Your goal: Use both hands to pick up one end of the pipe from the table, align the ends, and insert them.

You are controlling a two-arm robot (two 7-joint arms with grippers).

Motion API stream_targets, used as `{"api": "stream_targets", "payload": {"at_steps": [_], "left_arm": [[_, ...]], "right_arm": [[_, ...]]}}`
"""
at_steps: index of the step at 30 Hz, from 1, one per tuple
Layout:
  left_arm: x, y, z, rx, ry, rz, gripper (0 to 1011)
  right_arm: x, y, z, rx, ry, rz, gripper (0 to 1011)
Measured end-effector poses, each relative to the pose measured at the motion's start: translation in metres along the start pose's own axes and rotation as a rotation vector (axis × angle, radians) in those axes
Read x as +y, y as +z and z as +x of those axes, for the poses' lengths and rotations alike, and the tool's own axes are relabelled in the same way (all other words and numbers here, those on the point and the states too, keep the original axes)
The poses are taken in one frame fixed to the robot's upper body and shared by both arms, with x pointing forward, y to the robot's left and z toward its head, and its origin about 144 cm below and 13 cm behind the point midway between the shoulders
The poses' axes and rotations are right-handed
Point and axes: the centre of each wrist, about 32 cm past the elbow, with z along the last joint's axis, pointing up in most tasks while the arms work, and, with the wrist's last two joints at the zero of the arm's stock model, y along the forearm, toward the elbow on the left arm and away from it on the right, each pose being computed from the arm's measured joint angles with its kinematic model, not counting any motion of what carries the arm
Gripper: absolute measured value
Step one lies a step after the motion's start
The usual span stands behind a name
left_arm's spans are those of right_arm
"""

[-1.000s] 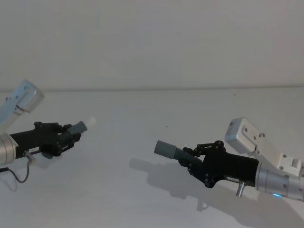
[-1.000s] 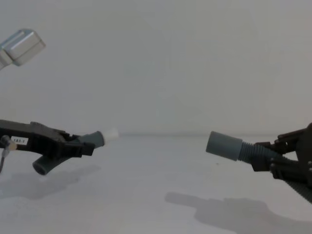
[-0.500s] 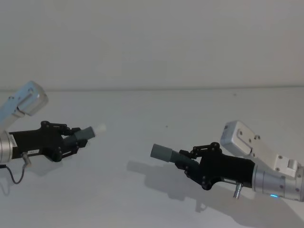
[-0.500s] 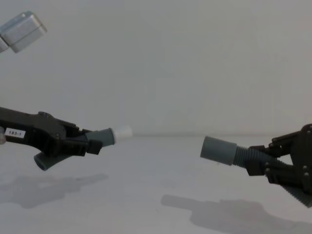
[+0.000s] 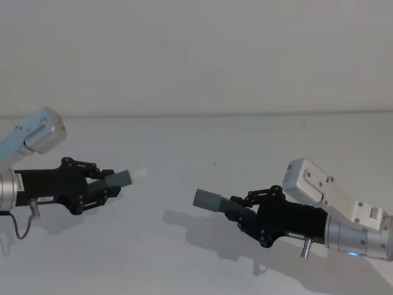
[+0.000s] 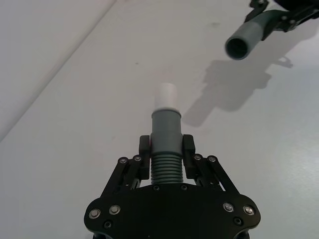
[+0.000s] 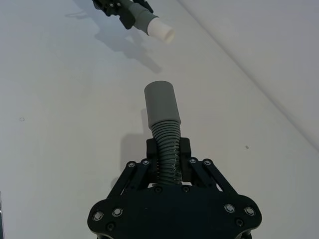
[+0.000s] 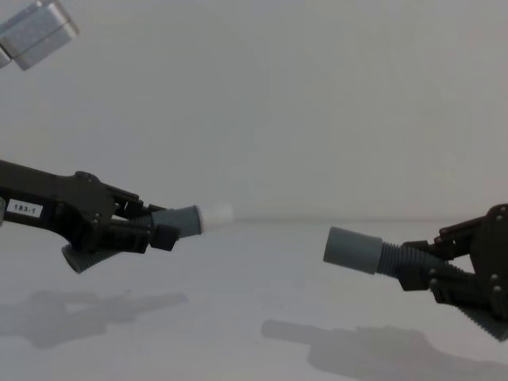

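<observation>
Both pipe pieces hang above the white table (image 5: pixel 202 141). My left gripper (image 5: pixel 98 184) (image 8: pixel 147 226) (image 6: pixel 166 149) is shut on the ribbed part of one grey piece (image 6: pixel 165 130), whose white tip (image 5: pixel 140 174) (image 8: pixel 217 213) (image 6: pixel 167 95) points right. On the other side, my right gripper (image 5: pixel 242 212) (image 8: pixel 421 266) (image 7: pixel 168 152) is shut on the ribbed section of the second piece (image 7: pixel 164 122). Its grey socket (image 5: pixel 207 200) (image 8: pixel 352 248) (image 6: pixel 244 42) faces left toward the tip. A gap separates the two ends, the tip sitting a little higher than the socket.
The arms' shadows (image 5: pixel 202 227) fall on the tabletop beneath them. A pale wall (image 5: pixel 196 55) rises behind the table's far edge. A few small dark specks (image 5: pixel 215 163) mark the surface.
My left gripper has carried the white-tipped piece rightward and a little up, toward the socket. My right gripper has shifted slightly left and lower. The gap between the ends is smaller.
</observation>
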Motion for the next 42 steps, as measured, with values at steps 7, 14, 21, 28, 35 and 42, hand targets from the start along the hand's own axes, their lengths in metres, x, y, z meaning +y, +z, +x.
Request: {"api": "stream_targets", "payload": {"at_steps": [7, 14, 21, 28, 35, 42], "left_arm": [[-0.002, 0.004, 0.001, -0.025, -0.048, -0.011, 348], [-0.004, 0.007, 0.003, -0.044, -0.094, -0.015, 348], [-0.009, 0.011, 0.004, -0.059, -0.133, -0.013, 348], [-0.013, 0.014, 0.006, -0.068, -0.152, -0.017, 348], [-0.017, 0.016, 0.007, -0.077, -0.172, -0.025, 348], [-0.022, 0.019, 0.008, -0.086, -0.194, -0.031, 348]], "right_arm": [[0.0, 0.0, 0.0, -0.004, 0.003, 0.0, 226], [0.0, -0.001, 0.0, -0.007, 0.006, 0.002, 226], [-0.001, -0.001, 0.0, -0.008, 0.007, 0.004, 227], [-0.001, -0.002, 0.0, -0.011, 0.008, 0.005, 227], [-0.002, -0.002, 0.0, -0.012, 0.009, 0.004, 226], [-0.003, -0.002, 0.0, -0.012, 0.009, 0.004, 227]]}}
